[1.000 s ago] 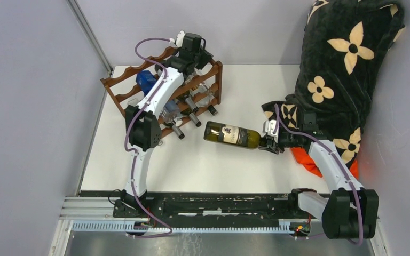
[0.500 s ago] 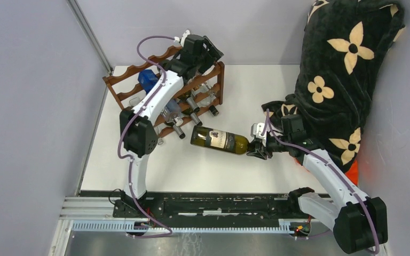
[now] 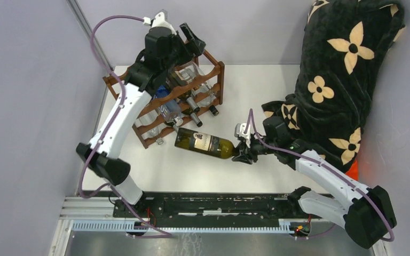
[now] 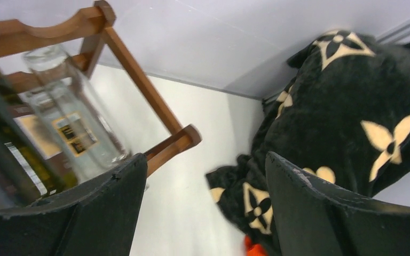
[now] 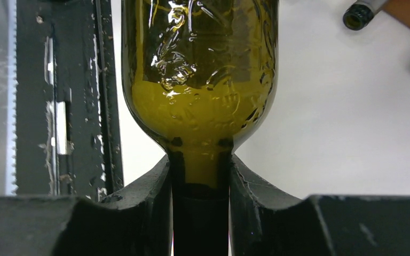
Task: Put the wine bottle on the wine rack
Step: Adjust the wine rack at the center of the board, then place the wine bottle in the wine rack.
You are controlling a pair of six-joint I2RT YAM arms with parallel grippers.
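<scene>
A green wine bottle (image 3: 200,143) with a cream label lies nearly level just above the table, its base pointing left at the front of the wine rack (image 3: 220,80). My right gripper (image 3: 239,152) is shut on the bottle's neck. In the right wrist view both fingers of the right gripper (image 5: 200,176) pinch the neck below the wine bottle (image 5: 200,80) shoulder. The reddish-brown wine rack (image 4: 139,80) stands at the table's back left. My left gripper (image 3: 191,37) hovers above its top rail, and the left gripper (image 4: 203,160) is open with nothing between its fingers.
Several bottles (image 3: 192,101) lie in the rack with their necks pointing forward, among them a clear bottle (image 4: 75,122). A black blanket (image 3: 347,64) with cream flowers is piled at the right over something orange (image 3: 352,168). A metal rail (image 3: 219,205) runs along the near edge.
My left gripper has opened and risen from the rack's top, with the arm swinging up and to the left. My right gripper has carried the wine bottle leftward, closer to the rack.
</scene>
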